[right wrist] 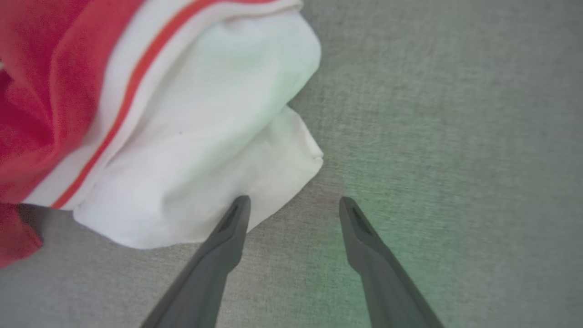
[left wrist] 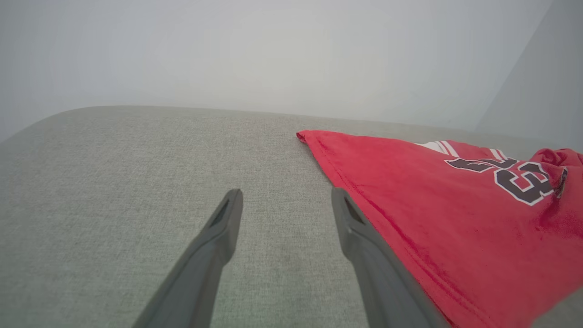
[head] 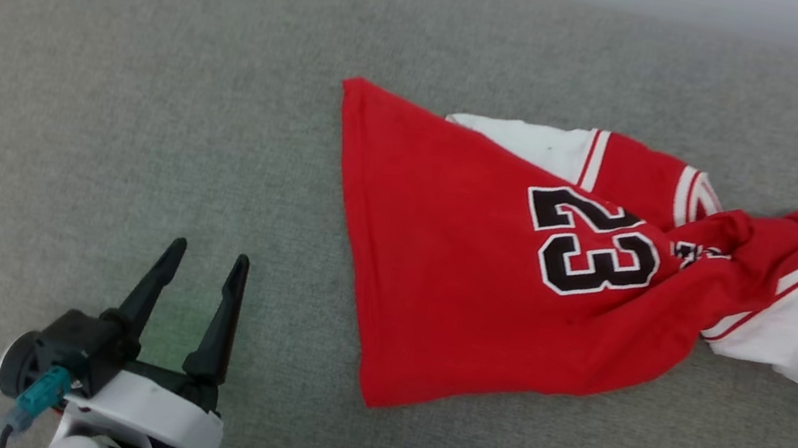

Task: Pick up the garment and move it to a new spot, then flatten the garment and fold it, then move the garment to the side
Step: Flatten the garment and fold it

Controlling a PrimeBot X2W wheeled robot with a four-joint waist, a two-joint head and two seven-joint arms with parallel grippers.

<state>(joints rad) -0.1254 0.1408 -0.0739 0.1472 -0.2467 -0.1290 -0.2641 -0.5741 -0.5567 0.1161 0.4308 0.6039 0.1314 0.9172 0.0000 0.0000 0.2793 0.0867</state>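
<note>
Since the garment [head: 489, 273] lies bunched on the grey woven cushion [head: 104, 82], long axis running side to side before you, hem corner to your left and white sleeve [right wrist: 191, 150] to your right, your right gripper [right wrist: 295, 200] is nearer: fingers spread, empty, one tip just at the sleeve's edge. Left gripper [head: 210, 251] also spread, empty, near the red hem. Fabric is soft, limp and creased, twisted by the sleeve.

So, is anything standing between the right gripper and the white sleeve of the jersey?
Nothing visible does. The open right gripper is at the edge of the white sleeve of the red jersey, over bare grey upholstery.
</note>
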